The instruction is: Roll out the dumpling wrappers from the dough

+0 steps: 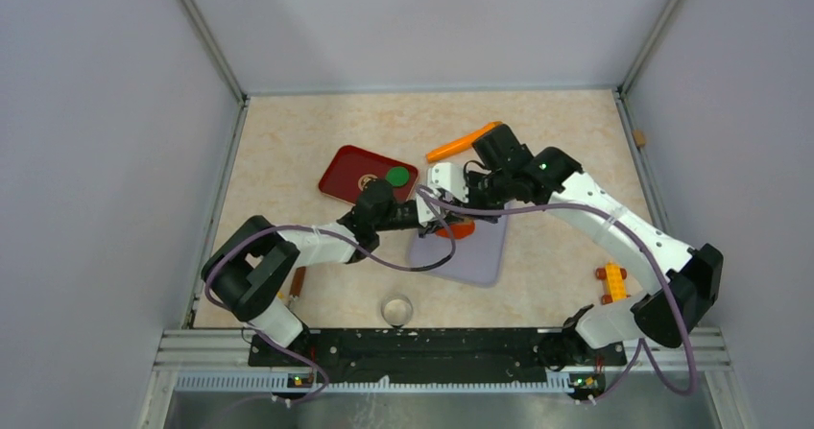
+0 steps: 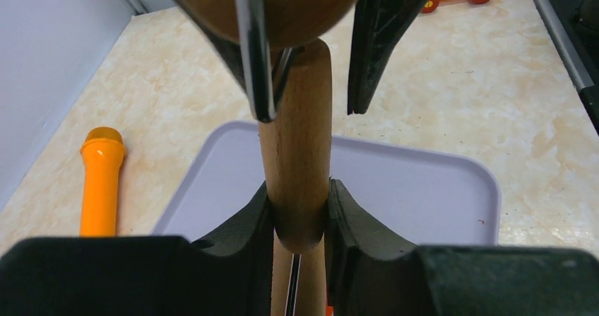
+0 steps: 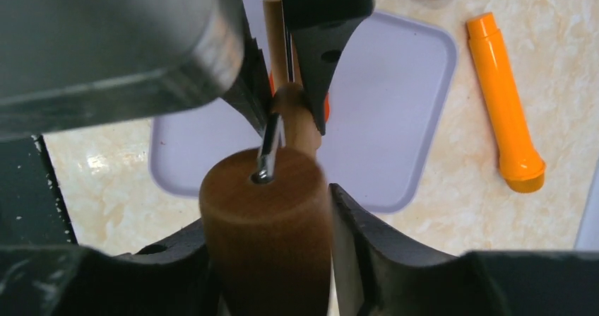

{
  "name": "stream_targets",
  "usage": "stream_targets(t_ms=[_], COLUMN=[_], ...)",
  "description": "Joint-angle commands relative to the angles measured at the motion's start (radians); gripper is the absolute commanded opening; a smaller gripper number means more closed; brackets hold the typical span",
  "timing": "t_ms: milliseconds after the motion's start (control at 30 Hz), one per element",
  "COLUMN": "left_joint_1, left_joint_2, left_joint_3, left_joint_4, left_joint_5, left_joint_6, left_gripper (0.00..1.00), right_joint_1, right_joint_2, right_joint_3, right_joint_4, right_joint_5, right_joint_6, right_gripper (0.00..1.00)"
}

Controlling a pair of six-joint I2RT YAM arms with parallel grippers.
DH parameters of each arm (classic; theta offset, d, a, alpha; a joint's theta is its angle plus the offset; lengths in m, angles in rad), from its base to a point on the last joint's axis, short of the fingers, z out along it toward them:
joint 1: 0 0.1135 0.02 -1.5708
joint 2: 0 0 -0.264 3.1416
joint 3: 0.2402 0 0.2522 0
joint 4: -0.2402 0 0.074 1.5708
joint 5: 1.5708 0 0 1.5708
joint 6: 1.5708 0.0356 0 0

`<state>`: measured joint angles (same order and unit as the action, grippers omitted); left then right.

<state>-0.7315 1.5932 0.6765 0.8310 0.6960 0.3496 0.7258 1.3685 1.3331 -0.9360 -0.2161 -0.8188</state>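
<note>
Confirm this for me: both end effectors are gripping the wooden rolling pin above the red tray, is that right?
Not quite. The left end effector and right end effector do both grip the wooden rolling pin, but above the lavender tray, not the red tray. The left wrist view shows it.

The dumpling wrapper [image 1: 460,229] lies on the board [image 1: 480,256]. A tube [image 1: 464,142] lies behind the board, a glass [image 1: 395,309] before it, and toy blocks [image 1: 611,280] to its right.

The black left pincer [image 2: 298,192] and black right pincer [image 3: 272,210] are clamping a rolling pin [image 2: 295,146] that is showing tan wood, darker brown at the right pincer. Under them an orange-red dumpling wrapper [image 1: 459,228] is lying on a lavender tray [image 1: 485,256], and the worktop [image 1: 547,131] is showing cream marbling.
</note>
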Motion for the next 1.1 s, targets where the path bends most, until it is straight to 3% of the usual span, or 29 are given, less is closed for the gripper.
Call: stream_targets(t_ms=[0,100,233,333,467,567,767,1067], left_joint_1=[-0.014,-0.015,-0.016,-0.016,-0.017,-0.019,-0.036,-0.042], left_joint_2=[-0.007,-0.007,-0.009,-0.01,-0.005,0.028,0.156,0.337], left_joint_3=[0.034,0.033,0.032,0.028,0.027,0.022,0.024,0.067], left_joint_4=[0.052,0.049,0.058,0.056,0.055,0.087,0.246,0.487], left_joint_5=[0.044,0.041,0.04,0.041,0.03,0.001,-0.112,-0.232], left_joint_6=[-0.018,-0.045,-0.086,-0.097,-0.108,-0.129,-0.268,-0.341], left_gripper=[0.0,0.0,0.0,0.0,0.0,0.01,0.04,0.0], right_joint_1=[0.005,0.004,0.004,0.004,0.004,0.01,0.071,0.073], right_joint_2=[0.05,0.052,0.055,0.05,0.053,0.03,-0.057,0.022], right_joint_3=[0.171,0.198,0.191,0.186,0.187,0.141,-0.049,-0.048], right_joint_4=[-0.111,-0.099,-0.067,-0.064,-0.091,-0.074,0.111,0.189], right_joint_5=[-0.086,-0.111,-0.132,-0.148,-0.153,-0.134,0.013,0.014], right_joint_6=[0.097,0.148,0.173,0.173,0.142,0.106,0.044,-0.013], right_gripper=[0.48,0.57,0.56,0.47,0.16,0.0,0.0,0.0])
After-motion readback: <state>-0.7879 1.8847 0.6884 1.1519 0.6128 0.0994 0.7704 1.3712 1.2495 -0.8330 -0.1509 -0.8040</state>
